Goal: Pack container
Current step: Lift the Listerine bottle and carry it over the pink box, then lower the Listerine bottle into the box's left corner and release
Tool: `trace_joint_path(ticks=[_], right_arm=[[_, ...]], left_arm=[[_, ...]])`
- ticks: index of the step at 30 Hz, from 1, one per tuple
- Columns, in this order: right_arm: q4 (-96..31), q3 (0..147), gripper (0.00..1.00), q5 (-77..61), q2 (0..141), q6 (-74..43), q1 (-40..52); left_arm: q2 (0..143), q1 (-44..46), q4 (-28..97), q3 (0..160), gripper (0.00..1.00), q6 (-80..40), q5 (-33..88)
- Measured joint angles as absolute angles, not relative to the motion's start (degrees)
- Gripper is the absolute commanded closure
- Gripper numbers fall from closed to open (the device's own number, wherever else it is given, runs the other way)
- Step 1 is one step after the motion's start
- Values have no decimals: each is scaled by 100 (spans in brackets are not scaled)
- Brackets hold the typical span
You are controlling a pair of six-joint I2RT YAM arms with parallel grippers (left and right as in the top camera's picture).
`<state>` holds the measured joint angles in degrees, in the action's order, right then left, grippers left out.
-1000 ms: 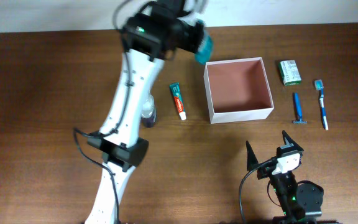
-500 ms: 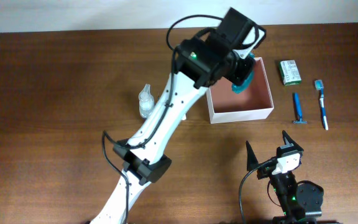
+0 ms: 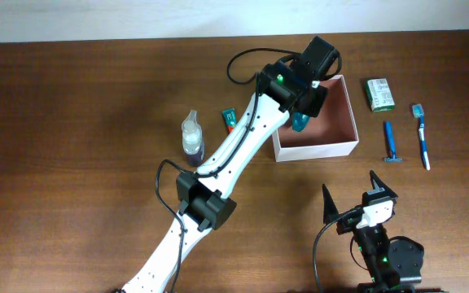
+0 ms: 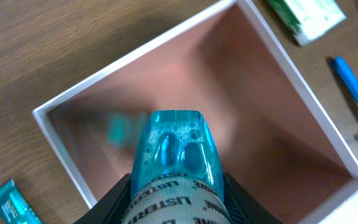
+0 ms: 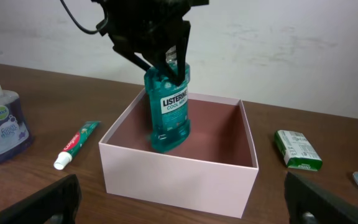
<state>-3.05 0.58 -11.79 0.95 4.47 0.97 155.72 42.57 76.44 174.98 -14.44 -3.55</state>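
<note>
Container (image 3: 316, 150): square, shallow, white walls, reddish-brown inside; on wooden counter (image 3: 72, 163), directly beneath left jaws, themselves hidden under the black wrist.

Teal bottle (image 3: 300, 124): only one end showing, just below left jaws, over container's left side.

Toothpaste tube (image 3: 229, 120): flat, near, left of left jaws, partly covered by the white arm.

Pump bottle (image 3: 192, 137): clear, dark liquid; farther left of left jaws.

Green-and-white packet (image 3: 379, 94), blue razor (image 3: 391, 142), toothbrush (image 3: 422, 137): right of left jaws, outside container, beyond right jaws.

Right jaws: spread, empty, well apart from container.
</note>
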Motion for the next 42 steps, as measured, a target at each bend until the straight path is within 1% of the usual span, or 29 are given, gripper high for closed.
trace_joint_path(ticks=[8, 16, 42], right_arm=[[-305, 58, 1, -1179, 95, 451, 97], [-305, 58, 1, -1179, 95, 447, 97], [-305, 58, 1, -1179, 95, 449, 97]], left_arm=[[15618, 4257, 7601, 17498, 83, -2324, -652], [15653, 4257, 7596, 17498, 83, -2816, -1142], [15887, 4241, 7612, 17498, 83, -2987, -1861]])
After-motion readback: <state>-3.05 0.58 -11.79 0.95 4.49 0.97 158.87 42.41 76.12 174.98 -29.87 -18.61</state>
